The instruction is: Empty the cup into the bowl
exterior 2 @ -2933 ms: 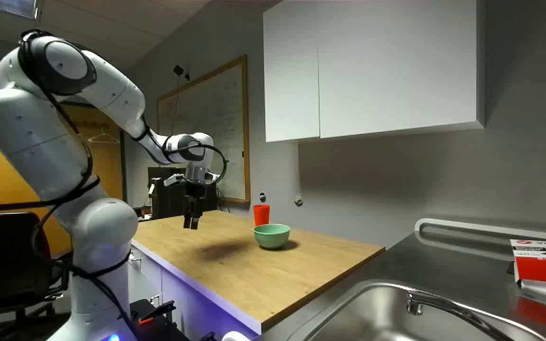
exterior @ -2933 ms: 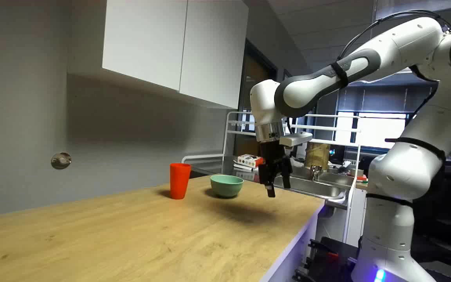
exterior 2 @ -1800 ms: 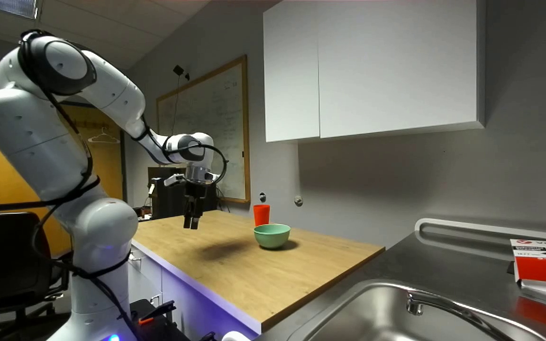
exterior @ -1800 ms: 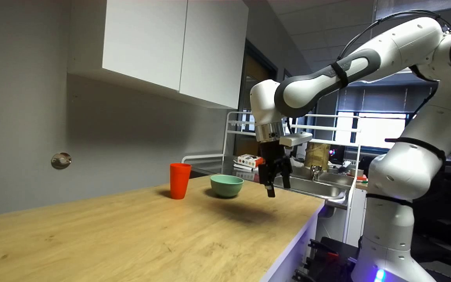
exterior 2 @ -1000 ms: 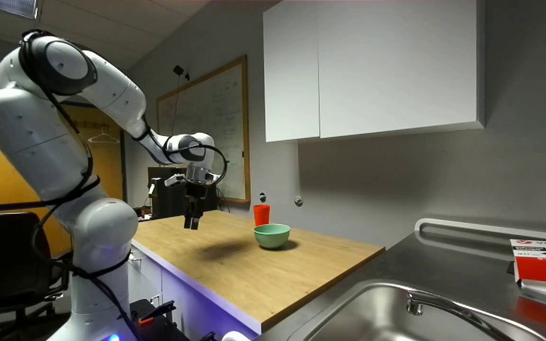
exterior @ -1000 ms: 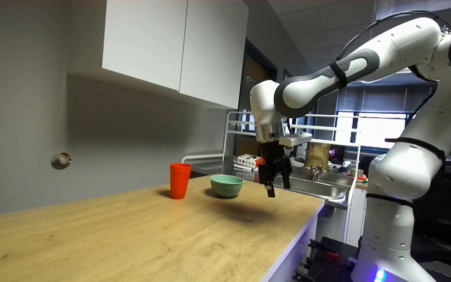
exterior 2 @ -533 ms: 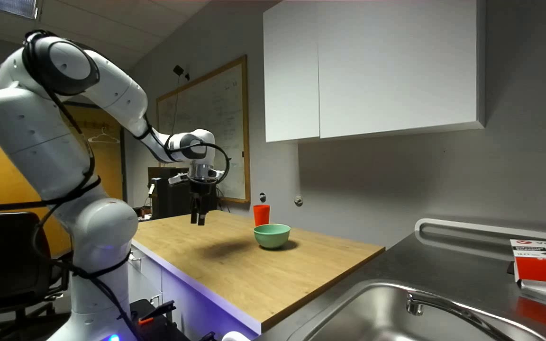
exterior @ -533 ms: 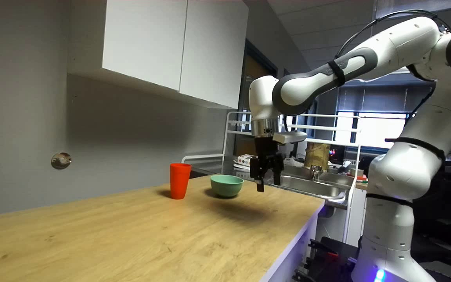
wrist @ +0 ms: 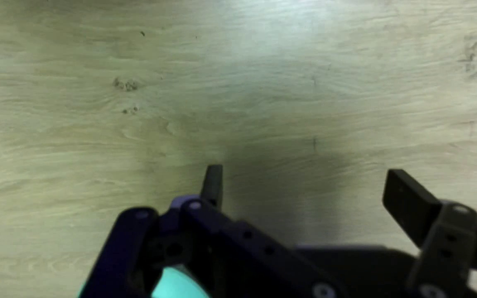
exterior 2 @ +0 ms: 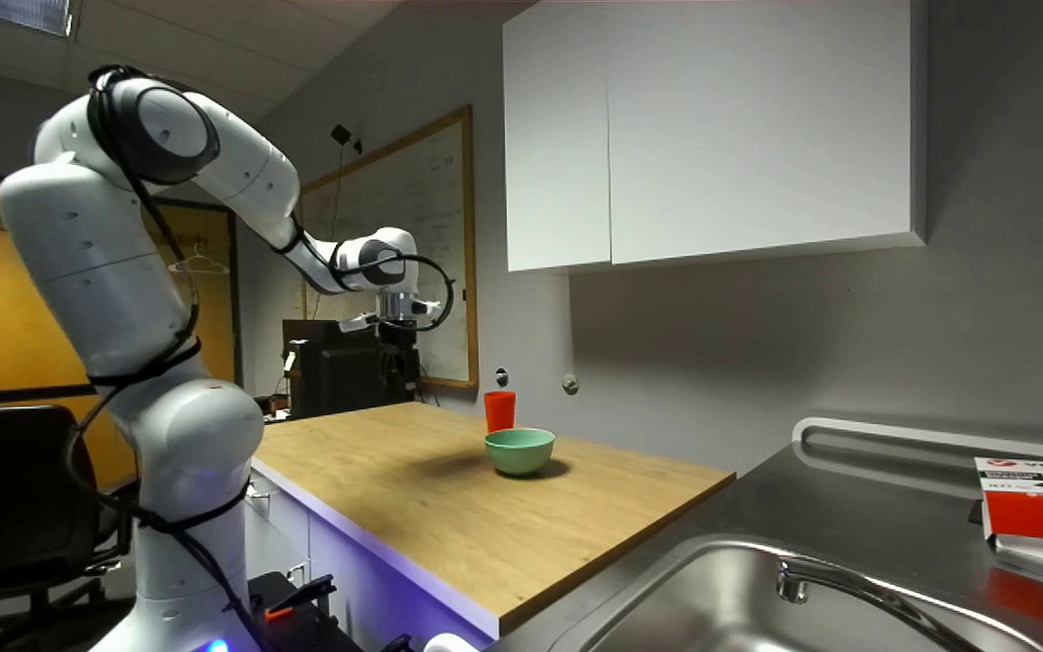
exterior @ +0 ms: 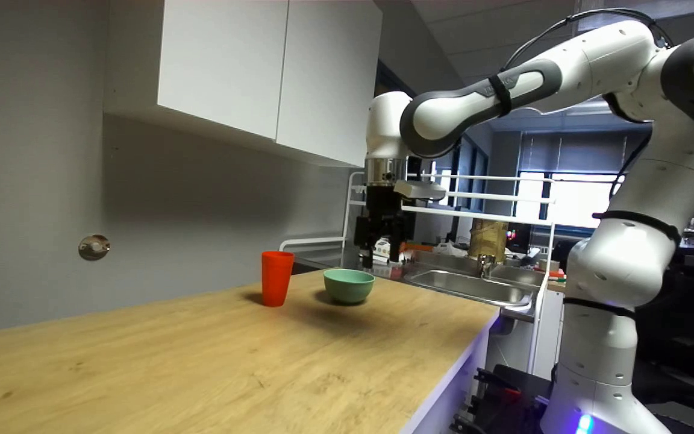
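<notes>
The red-orange cup [exterior: 276, 280] stands upright on the wooden table; it also shows in an exterior view [exterior 2: 500, 412], partly behind the bowl. Its inside cannot be seen. The light green bowl [exterior: 349, 289] sits upright close beside the cup, and shows in an exterior view [exterior 2: 520, 455]. My gripper [exterior: 381, 261] hangs pointing down above the table, clear of cup and bowl; in an exterior view [exterior 2: 401, 385] it is dark against a dark background. In the wrist view the fingers [wrist: 303, 178] are wide apart with nothing between them. A piece of the bowl [wrist: 178, 285] shows at the bottom edge there; the cup is out of that view.
A white wall cabinet [exterior: 220, 66] hangs above the table [exterior: 202, 361]. A white rack [exterior: 473, 211] and a steel sink [exterior: 473, 286] lie beyond the table's end. A red and white box [exterior 2: 1042, 507] lies on the dark counter [exterior 2: 847, 516].
My gripper stays still at first, then rises and shifts sideways, leftward in one exterior view and slightly rightward in the other. The cup and bowl have not moved.
</notes>
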You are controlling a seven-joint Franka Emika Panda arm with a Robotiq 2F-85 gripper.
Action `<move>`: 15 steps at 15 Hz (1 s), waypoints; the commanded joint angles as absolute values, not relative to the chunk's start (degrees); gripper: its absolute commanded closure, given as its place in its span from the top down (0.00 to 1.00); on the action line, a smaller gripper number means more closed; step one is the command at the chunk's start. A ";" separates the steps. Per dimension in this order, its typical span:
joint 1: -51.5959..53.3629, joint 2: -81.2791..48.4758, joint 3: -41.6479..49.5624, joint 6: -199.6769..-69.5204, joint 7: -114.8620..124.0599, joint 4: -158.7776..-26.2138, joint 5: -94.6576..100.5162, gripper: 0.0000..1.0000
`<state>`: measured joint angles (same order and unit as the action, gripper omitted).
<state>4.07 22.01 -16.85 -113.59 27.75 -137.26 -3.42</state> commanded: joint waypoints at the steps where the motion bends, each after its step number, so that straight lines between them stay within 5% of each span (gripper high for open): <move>1: 4.40 14.02 -17.00 -112.31 28.93 -126.70 -0.68 1.00; 15: 11.27 -19.18 -11.92 -101.79 27.10 -83.45 4.53 1.00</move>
<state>8.77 -11.75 -14.24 -106.82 27.71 -94.63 4.45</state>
